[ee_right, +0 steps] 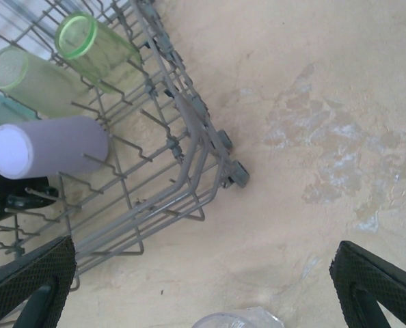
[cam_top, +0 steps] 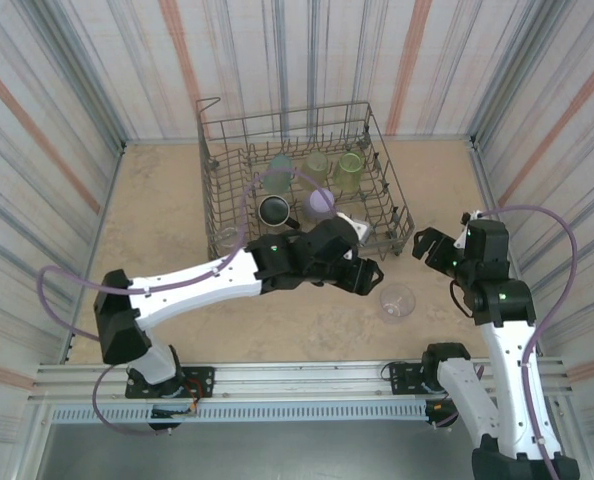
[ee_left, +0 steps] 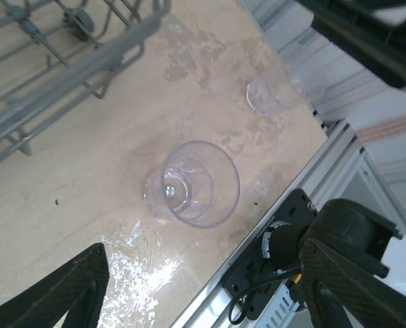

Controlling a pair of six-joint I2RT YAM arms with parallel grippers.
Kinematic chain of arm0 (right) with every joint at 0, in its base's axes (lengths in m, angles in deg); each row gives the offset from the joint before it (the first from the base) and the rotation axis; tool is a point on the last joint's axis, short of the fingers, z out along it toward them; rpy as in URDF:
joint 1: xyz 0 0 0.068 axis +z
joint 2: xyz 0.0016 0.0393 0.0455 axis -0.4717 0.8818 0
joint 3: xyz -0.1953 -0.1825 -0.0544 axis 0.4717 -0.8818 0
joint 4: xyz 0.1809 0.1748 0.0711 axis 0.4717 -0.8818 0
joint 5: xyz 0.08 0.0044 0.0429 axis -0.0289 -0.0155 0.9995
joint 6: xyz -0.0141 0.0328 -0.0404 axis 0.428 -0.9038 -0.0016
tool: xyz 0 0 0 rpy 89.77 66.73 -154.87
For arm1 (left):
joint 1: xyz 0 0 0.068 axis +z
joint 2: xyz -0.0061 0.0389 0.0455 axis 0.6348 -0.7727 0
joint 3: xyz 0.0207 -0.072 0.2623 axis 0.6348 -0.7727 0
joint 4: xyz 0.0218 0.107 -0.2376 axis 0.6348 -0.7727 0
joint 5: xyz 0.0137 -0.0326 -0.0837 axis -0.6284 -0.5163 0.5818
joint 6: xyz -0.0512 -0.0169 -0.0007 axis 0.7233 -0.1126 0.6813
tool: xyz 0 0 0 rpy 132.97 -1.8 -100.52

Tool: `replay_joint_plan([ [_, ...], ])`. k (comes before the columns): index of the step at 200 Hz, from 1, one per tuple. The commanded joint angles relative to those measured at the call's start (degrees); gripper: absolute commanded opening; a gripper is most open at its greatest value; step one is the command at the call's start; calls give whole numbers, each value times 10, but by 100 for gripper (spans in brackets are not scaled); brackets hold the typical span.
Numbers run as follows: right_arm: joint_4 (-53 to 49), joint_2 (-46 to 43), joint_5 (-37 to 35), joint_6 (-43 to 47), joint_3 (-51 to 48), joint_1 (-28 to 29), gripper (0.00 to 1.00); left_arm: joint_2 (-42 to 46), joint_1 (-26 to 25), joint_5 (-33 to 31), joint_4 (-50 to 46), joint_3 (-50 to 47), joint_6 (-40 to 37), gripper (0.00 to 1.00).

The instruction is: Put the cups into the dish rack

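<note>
Around the desk: striped wall panels (cam_top: 57, 130), white with grey-blue and orange-red bands, stood on the left, far and right sides.
Desk (cam_top: 157, 230): beige and stone-like; glossy, wet-looking patches (ee_left: 145, 263) showed in the left wrist view and pale blotches (ee_right: 326, 143) in the right wrist view.
Near edge: an aluminium rail (cam_top: 307, 378) carried both arm bases.
Dish rack (cam_top: 209, 165): grey wire with upright tines, at the far middle of the desk.
Inside the rack: a pale purple tumbler (cam_top: 320, 203), a black mug (cam_top: 274, 210), a teal tumbler (cam_top: 279, 172), a green tumbler (cam_top: 317, 163) and a second green tumbler (cam_top: 350, 170).
Clear tumbler (cam_top: 397, 302): on the bare desk, apart from the rack, off its near right corner.
Left hand (cam_top: 362, 272): fingers spread, just short of the clear tumbler and not touching it.
Right hand (cam_top: 422, 245): fingers spread wide and empty, beside the rack's near right corner.
</note>
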Motion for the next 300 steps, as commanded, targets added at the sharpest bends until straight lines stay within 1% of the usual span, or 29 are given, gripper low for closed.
replay_joint_plan([
  [1,-14,-12,28,-12,-5,-15,100,-42,-8,9,-30,39,-28,73],
  [22,-13,-18,28,-10,-9,-22,100,-82,-11,25,-39,56,-34,67],
  [61,-10,-27,27,-9,-20,-26,100,-139,-15,36,-39,72,-27,66],
  [106,-2,-31,24,-8,-22,-29,100,-185,-14,63,-29,92,-24,65],
  [142,1,-32,24,-5,-24,-29,100,-214,-14,50,-28,115,-28,60],
  [162,0,-35,31,-5,-26,-29,100,-229,-12,44,-36,125,-27,60],
  [174,0,-36,33,-5,-27,-29,100,-235,-10,45,-41,129,-25,57],
  [204,4,-38,32,-4,-26,-30,100,-247,-2,47,-41,130,-23,56],
  [224,7,-34,32,-4,-21,-30,100,-254,4,52,-45,130,-23,54],
  [249,11,-28,36,-4,-19,-30,100,-257,9,56,-37,125,-19,37],
  [265,12,-24,41,-4,-17,-30,100,-258,10,65,-32,127,-14,29],
  [286,12,-25,50,-5,-15,-30,100,-258,9,77,-32,131,-10,27],
  [289,12,-26,49,-5,-15,-30,100,-271,9,77,-32,130,-9,27],
  [300,13,-28,47,-5,-16,-30,100,-276,9,76,-32,132,-11,27],
])
